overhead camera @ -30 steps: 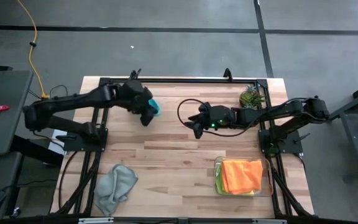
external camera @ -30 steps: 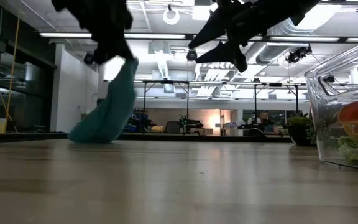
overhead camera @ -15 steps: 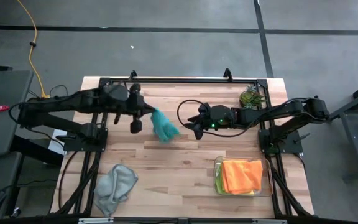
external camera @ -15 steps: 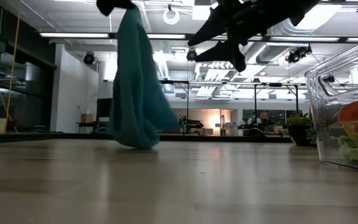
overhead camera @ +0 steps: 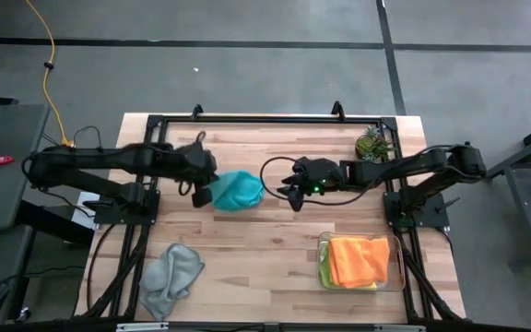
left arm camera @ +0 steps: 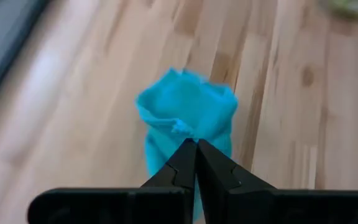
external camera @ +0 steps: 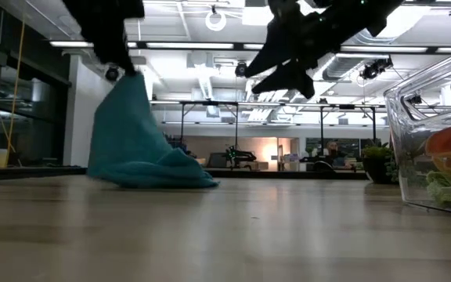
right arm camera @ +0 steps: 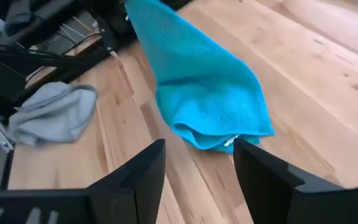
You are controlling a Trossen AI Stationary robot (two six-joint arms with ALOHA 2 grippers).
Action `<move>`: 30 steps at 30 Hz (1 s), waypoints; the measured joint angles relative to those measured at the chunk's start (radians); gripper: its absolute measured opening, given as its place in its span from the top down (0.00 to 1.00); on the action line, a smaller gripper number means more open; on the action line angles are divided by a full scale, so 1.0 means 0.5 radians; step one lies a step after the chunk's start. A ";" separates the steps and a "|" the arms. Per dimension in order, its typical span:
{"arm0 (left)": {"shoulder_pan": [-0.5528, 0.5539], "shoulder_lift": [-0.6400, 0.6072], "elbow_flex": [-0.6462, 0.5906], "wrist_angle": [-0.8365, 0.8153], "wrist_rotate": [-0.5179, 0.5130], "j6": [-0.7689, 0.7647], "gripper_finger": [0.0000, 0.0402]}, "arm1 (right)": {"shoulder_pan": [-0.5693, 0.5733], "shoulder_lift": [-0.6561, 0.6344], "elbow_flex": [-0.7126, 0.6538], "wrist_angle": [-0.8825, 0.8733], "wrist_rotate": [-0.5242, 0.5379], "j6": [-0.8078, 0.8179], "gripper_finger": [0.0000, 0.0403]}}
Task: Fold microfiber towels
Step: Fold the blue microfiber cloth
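The teal towel (overhead camera: 237,190) lies bunched near the middle of the table (overhead camera: 275,240), a little toward the left arm's side, with one corner drawn up off the wood and the rest slumped in a heap below it; in the low view it stands as a slanted tent, peak at the left, bulk spilling toward the right arm. That peak is pinched in the left tool (left arm camera: 196,148), whose fingers are clenched tight on the cloth's edge. So the towel's long axis runs from the left tool down and across toward the right tool (right arm camera: 197,162), and its free lower end, with a small white tag showing, points at that one. The right tool hangs just beside this loose end, above the table, fingers spread and gripping nothing, nearer to the free end than anything else. I judge that the coming move is for it to take that end so the two arms can stretch the towel flat. Well apart, a grey towel (overhead camera: 171,274) lies crumpled near the table's front left, and an orange towel (overhead camera: 358,258) sits folded in the clear tray (overhead camera: 396,265) at front right.
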 joint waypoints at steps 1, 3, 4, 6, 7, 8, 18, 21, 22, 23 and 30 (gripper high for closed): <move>-0.013 0.011 -0.069 0.052 0.005 -0.060 1.00 | -0.002 0.020 0.000 0.008 -0.001 0.000 0.55; -0.051 0.027 -0.198 0.174 0.011 -0.187 1.00 | -0.002 0.069 0.000 0.013 -0.002 0.000 0.55; -0.072 0.033 -0.253 0.231 0.013 -0.253 1.00 | -0.002 0.103 0.000 0.025 -0.005 0.000 0.55; -0.109 0.039 -0.358 0.339 0.017 -0.369 1.00 | -0.015 0.183 0.000 0.033 -0.012 0.024 0.55; -0.127 0.043 -0.395 0.377 0.014 -0.423 1.00 | -0.030 0.231 0.000 0.060 -0.037 0.068 0.55; -0.143 0.050 -0.424 0.429 0.014 -0.480 1.00 | -0.058 0.290 0.000 0.094 -0.095 0.125 0.55; -0.210 0.051 -0.476 0.579 -0.051 -0.699 1.00 | -0.399 0.888 0.278 0.370 -0.296 0.360 0.55; -0.210 0.051 -0.476 0.619 -0.056 -0.725 1.00 | -0.433 1.062 0.504 0.163 -0.317 0.239 0.55; -0.210 0.051 -0.476 0.628 -0.055 -0.728 1.00 | -0.435 1.112 0.585 0.054 -0.318 0.197 0.55; -0.210 0.051 -0.476 0.633 -0.054 -0.739 1.00 | -0.434 1.154 0.657 -0.076 -0.315 0.167 0.55; -0.210 0.049 -0.476 0.646 -0.054 -0.770 1.00 | -0.390 1.251 0.880 -0.462 -0.191 -0.053 0.55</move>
